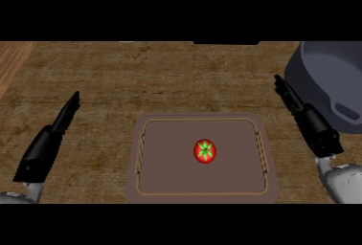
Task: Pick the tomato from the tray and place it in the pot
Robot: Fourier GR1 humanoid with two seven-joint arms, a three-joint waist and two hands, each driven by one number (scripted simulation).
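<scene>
Tomato [204, 151] lay untouched in the tray [201, 197]; both hands, left [50, 139] and right [305, 117], were straight-fingered. Next, the right should reach for it.

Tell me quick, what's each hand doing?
Left hand: open, holding nothing.
Right hand: open, holding nothing.
Round red tomato: on the brown tray.

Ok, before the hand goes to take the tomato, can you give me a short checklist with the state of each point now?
1. Tomato lies in the tray, nothing covering it: ok.
2. Right hand open, fingers straight, holding nothing: ok.
3. Left hand open, beside the tray, not touching it: ok.
4. Pot in view, right of the right hand: ok.
5. Pot empty inside: cannot tell, it is cut by the edge.
</scene>
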